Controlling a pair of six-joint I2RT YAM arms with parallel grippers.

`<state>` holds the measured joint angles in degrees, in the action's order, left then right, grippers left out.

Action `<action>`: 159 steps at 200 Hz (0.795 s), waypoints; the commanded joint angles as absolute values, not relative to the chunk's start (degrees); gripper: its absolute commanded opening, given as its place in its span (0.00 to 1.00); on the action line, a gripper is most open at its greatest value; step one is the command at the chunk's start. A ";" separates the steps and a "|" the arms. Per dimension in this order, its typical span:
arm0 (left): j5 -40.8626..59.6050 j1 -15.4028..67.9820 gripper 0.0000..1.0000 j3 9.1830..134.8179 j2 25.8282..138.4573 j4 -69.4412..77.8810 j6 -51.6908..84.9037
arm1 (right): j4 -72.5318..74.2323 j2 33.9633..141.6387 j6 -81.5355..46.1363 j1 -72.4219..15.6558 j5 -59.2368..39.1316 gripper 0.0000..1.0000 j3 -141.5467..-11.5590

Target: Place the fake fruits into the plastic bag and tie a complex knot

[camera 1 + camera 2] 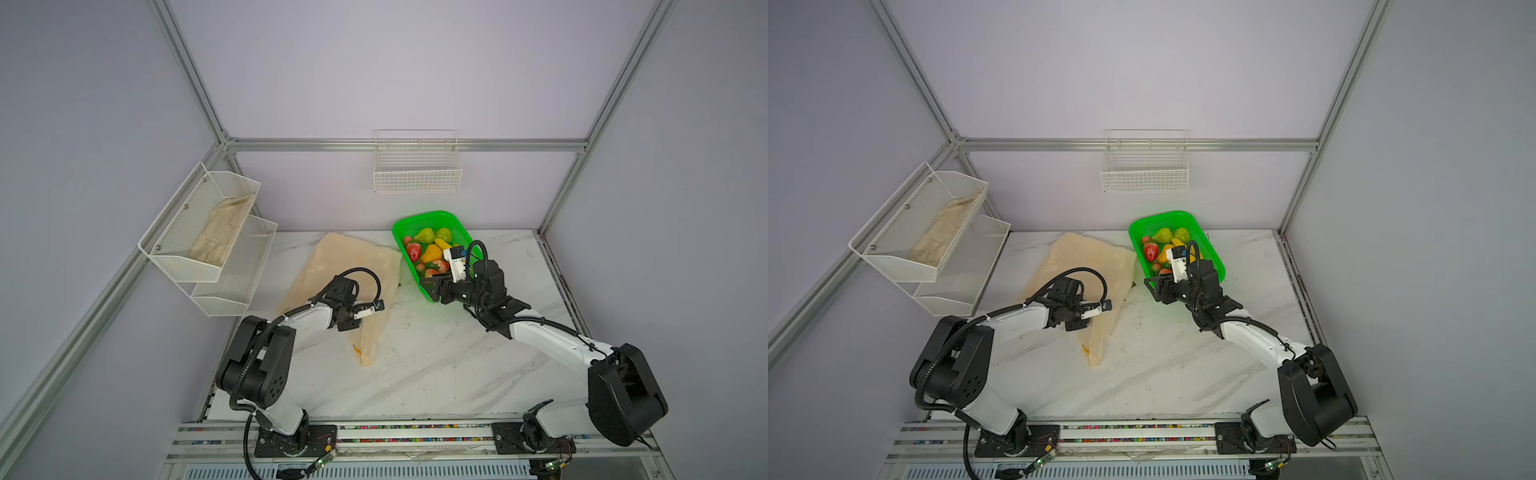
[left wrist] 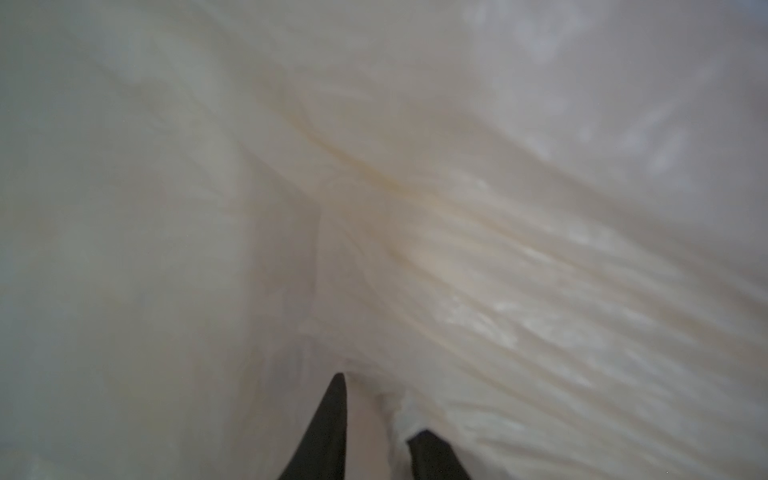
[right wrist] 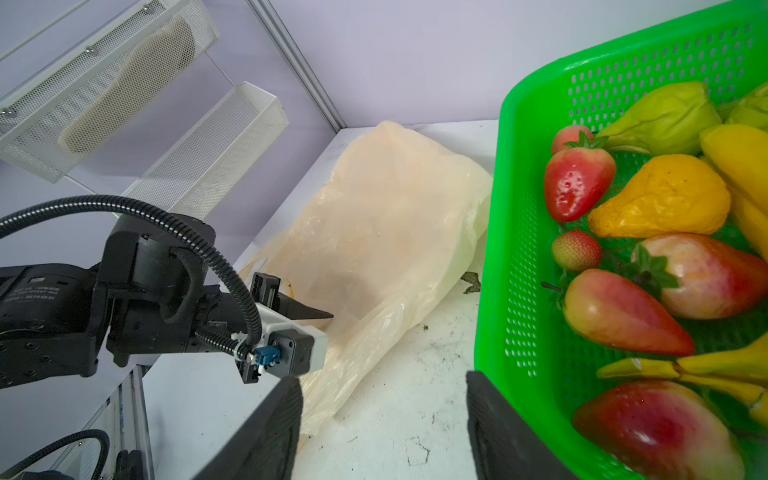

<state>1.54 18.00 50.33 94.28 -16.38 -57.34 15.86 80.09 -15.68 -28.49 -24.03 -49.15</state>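
Cream-peach film fills my left wrist view. The left gripper is clamped on the plastic bag: its two black fingers stand close together with a fold of film pinched between them, and creases fan out across the film from that pinch. In both top views the bag lies on the marble bench. Most of it spreads beyond the left gripper toward the back wall, and one narrow end trails the other way, nearer the arm bases. A small yellow-orange patch shows at that narrow end, but I cannot tell what it is.

My right gripper hangs well above the bench with its fingers part open and only bare bench showing in the gap. One finger stands just beside the outer wall of the green mesh basket; I cannot tell whether they touch. The fake fruits I can see lie in that basket, ahead of the right gripper and off to its basket side: a red strawberry, an orange-yellow pear, a green pear and bananas among them. The bag sits on the right gripper's other side, between the two grippers, with its edge near the basket wall.
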 commanded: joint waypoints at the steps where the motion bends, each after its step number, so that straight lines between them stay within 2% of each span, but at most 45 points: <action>1: 2.54 17.59 0.02 57.87 94.58 -23.00 -49.28 | 11.39 76.27 -13.91 -28.27 -21.64 0.65 -49.31; 32: -1.43 18.19 0.00 75.57 92.77 -40.13 -20.82 | 11.07 71.75 -12.08 -30.33 -27.30 0.66 -45.57; 57: 0.85 18.52 0.00 85.59 92.44 -51.28 -3.37 | 12.12 70.05 -7.68 -35.46 -28.89 0.84 -44.19; 80: -0.87 19.91 0.00 89.26 92.80 -55.45 4.15 | 16.86 69.76 -8.81 -37.47 -32.00 0.97 -43.16; 133: -3.53 23.41 0.00 92.77 92.87 -59.32 14.28 | 25.86 73.66 -13.84 -44.89 -27.27 0.97 -43.86; 159: -5.63 25.61 0.00 92.21 91.97 -59.58 18.14 | 35.09 76.44 -17.14 -50.92 -18.64 0.97 -42.31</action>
<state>-3.14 23.79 88.64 93.14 -57.67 10.09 24.03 74.52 -13.63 -46.52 -26.52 -43.48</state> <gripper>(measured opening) 0.047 0.974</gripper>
